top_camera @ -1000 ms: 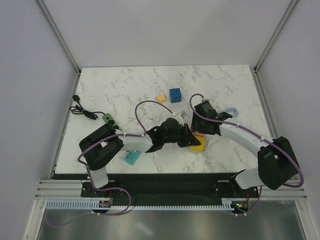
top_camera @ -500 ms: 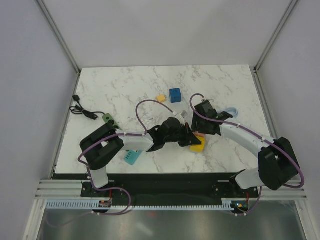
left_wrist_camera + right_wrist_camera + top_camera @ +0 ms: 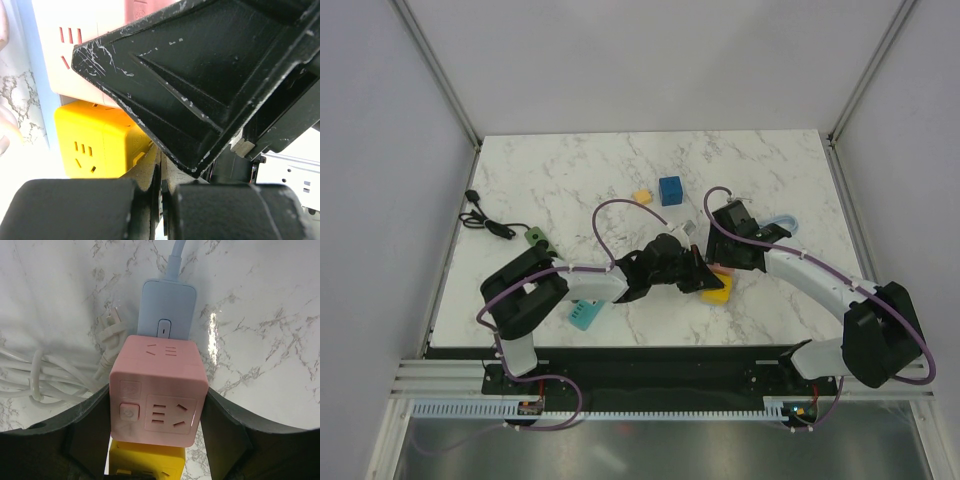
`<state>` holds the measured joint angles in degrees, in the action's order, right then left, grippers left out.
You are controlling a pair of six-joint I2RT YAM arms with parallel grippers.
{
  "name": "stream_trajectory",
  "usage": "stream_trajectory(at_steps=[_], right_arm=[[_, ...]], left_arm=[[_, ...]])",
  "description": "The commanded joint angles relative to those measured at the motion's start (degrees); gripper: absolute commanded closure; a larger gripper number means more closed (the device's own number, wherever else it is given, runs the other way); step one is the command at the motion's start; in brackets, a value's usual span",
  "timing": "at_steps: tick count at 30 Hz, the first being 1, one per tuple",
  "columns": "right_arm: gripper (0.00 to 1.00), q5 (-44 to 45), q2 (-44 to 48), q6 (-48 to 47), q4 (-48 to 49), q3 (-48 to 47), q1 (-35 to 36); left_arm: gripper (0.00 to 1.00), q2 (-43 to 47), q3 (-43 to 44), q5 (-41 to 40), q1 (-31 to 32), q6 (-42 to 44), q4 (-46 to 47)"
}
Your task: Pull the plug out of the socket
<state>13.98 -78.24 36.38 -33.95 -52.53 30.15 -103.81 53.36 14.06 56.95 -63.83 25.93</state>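
In the right wrist view a pink socket cube (image 3: 159,390) sits between my right gripper's (image 3: 158,410) fingers (image 3: 87,430), which press on its two sides. A pale blue power strip base with a blue cable runs under the cube. A yellow socket cube (image 3: 147,460) is joined to its near side. In the top view my right gripper (image 3: 722,258) covers the pink cube, and the yellow cube (image 3: 718,290) shows beside it. My left gripper (image 3: 161,200) is shut, its tips right next to the yellow cube (image 3: 100,140) and under the right gripper's black finger (image 3: 210,75).
A coiled white cable (image 3: 40,375) with a loose white plug (image 3: 112,330) lies left of the pink cube. Farther off on the table are a blue cube (image 3: 670,190), a small orange block (image 3: 642,197), a green block (image 3: 535,238) with a black cable (image 3: 485,220), and a teal piece (image 3: 584,315).
My right arm has shifted slightly to the right with its gripper still on the cubes. The left arm has barely moved.
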Motion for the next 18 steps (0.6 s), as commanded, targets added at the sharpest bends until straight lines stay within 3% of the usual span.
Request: stream_trajectory(at_steps=[1, 8, 18], right_arm=[[1.00, 3.6, 2.2, -0.9, 0.8, -3.8, -0.7], [1.00, 2.3, 2.7, 0.1, 2.8, 0.4, -0.6], [1.00, 4.5, 1.9, -2.7, 1.1, -1.7, -0.6]], left_arm=[[0.98, -3.6, -1.4, -4.3, -0.9, 2.8, -9.5], [0.98, -4.4, -0.5, -3.3, -1.8, 4.1, -9.1], [0.98, -5.1, -1.2, -2.6, -3.1, 4.3, -8.5]])
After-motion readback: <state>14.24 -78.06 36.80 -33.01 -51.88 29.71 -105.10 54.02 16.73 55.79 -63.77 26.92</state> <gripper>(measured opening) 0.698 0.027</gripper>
